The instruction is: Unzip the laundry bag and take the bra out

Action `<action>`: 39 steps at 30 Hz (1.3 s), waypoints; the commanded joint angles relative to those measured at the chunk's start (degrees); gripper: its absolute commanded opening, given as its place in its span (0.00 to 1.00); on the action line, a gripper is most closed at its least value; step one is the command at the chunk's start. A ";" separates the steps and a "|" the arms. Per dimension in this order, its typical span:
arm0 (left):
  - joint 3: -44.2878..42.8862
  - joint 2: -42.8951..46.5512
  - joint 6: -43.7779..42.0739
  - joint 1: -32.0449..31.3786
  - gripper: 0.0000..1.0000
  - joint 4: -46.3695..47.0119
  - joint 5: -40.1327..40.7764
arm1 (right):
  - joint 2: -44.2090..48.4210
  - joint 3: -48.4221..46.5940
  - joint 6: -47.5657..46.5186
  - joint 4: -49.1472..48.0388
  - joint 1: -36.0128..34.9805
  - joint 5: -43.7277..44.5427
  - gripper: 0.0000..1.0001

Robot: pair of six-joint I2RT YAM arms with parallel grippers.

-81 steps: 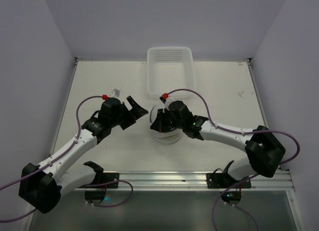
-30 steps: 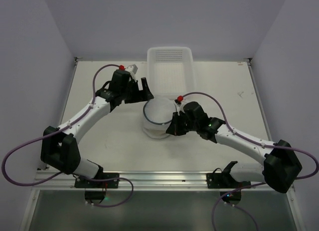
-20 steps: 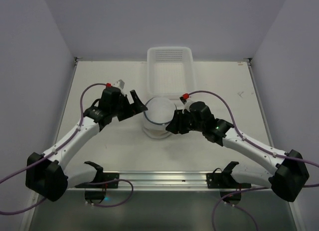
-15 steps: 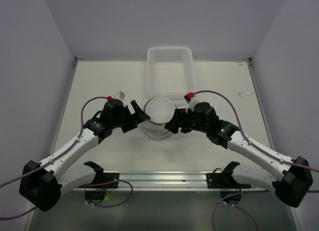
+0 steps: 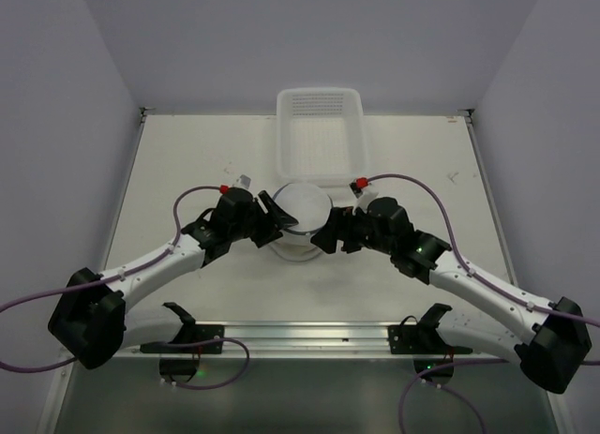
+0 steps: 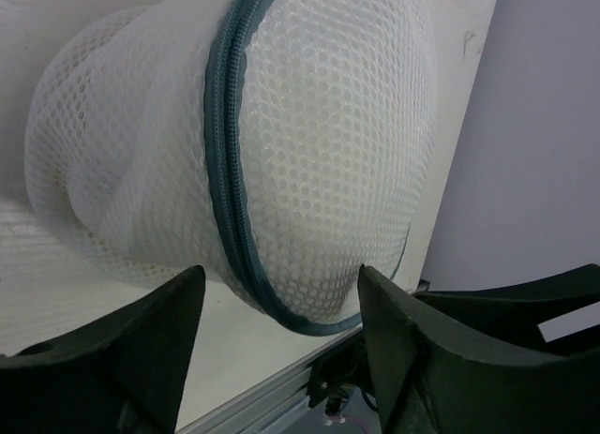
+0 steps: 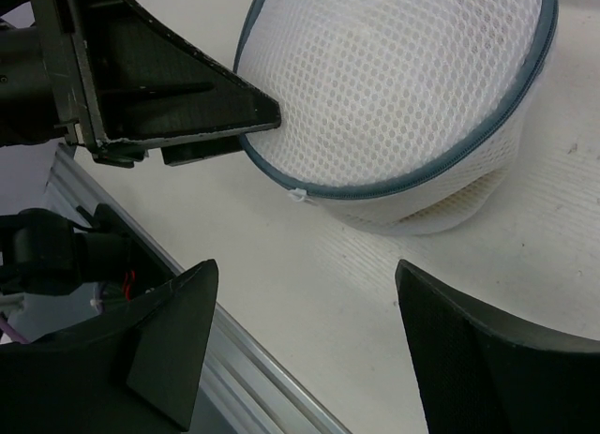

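Note:
The laundry bag (image 5: 302, 209) is a round white mesh pouch with a teal zip rim (image 6: 228, 181), lying mid-table just in front of the basket. My left gripper (image 6: 277, 270) is at its left side, jaws open and straddling the bag's lower rim. In the right wrist view one left finger (image 7: 187, 92) touches the zip rim. My right gripper (image 7: 307, 265) is open at the bag's right, with bare table between its fingers and the bag (image 7: 403, 87) just ahead. A small white zip pull (image 7: 298, 194) sticks out of the rim. The bra is hidden inside the mesh.
A rectangular white plastic basket (image 5: 319, 111) stands right behind the bag at the table's back edge. A metal rail (image 5: 309, 336) runs along the near edge by the arm bases. Grey walls close in the table on three sides.
The left arm swung from beside the basket down to the bag's left side. The right gripper opened off the bag's right edge, and the bag shifted slightly toward the basket.

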State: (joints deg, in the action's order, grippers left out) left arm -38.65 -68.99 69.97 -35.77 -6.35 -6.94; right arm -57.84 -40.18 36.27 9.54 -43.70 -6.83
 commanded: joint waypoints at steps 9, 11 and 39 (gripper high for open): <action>-0.28 -0.18 2.01 -0.35 0.22 5.29 0.52 | -7.45 0.11 -1.29 -11.29 -2.17 -1.35 0.72; -0.19 0.00 2.27 -0.35 0.18 5.29 0.61 | -9.55 -0.42 -1.20 -12.26 -2.61 -1.34 0.66; -1.69 -1.23 2.18 -0.35 0.07 5.03 -0.27 | -23.19 -11.49 1.17 -3.48 -7.10 9.38 0.42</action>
State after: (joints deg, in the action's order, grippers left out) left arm -38.68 -70.17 71.96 -35.77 -3.81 -6.76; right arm -80.07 -48.86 36.21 5.34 -50.63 -0.93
